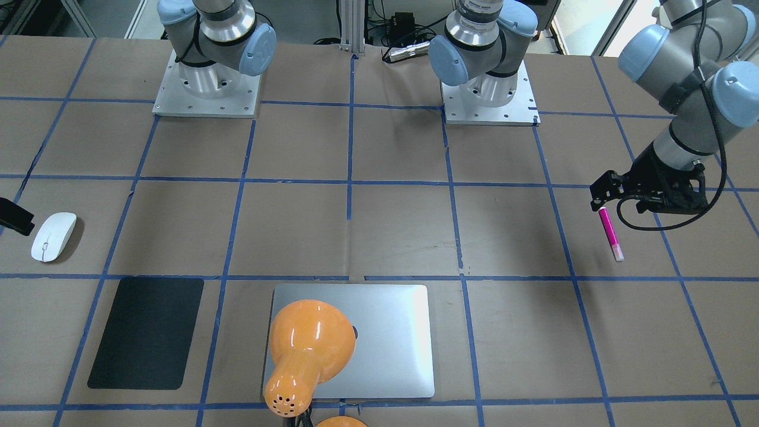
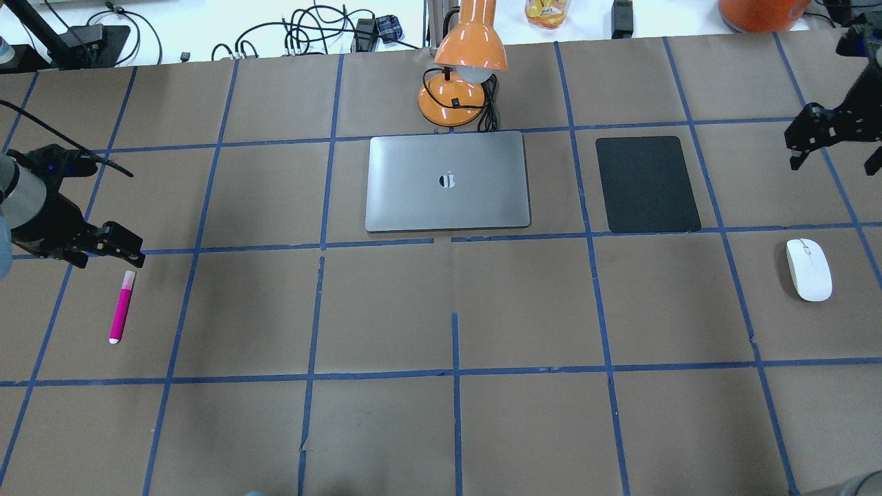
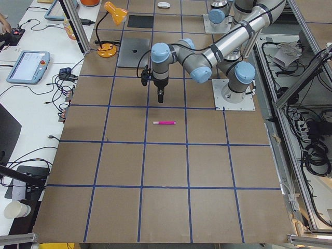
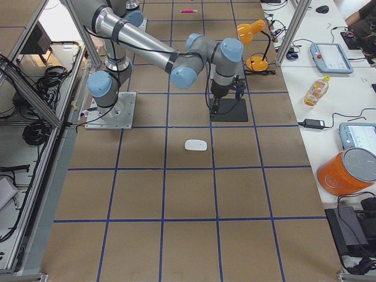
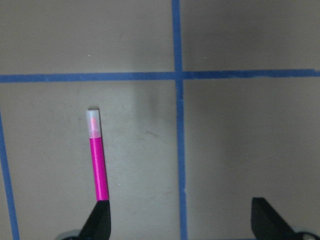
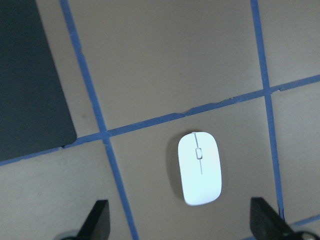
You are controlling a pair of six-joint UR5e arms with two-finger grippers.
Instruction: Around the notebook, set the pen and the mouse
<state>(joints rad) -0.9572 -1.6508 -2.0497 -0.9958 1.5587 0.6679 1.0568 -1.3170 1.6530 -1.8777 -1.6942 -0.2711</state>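
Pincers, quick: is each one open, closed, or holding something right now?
Left pincer: open, holding nothing; the pen lies loose nearby.
Right pincer: open, holding nothing; the mouse lies loose nearby.

the left arm (image 3: 205, 54) reaches far out to its side, wrist bent so the left gripper (image 5: 182, 224) points straight down. its two fingers are spread wide, holding nothing. the right arm (image 4: 153, 50) stretches out the same way on the other side, with the right gripper (image 6: 181, 224) wide open too.
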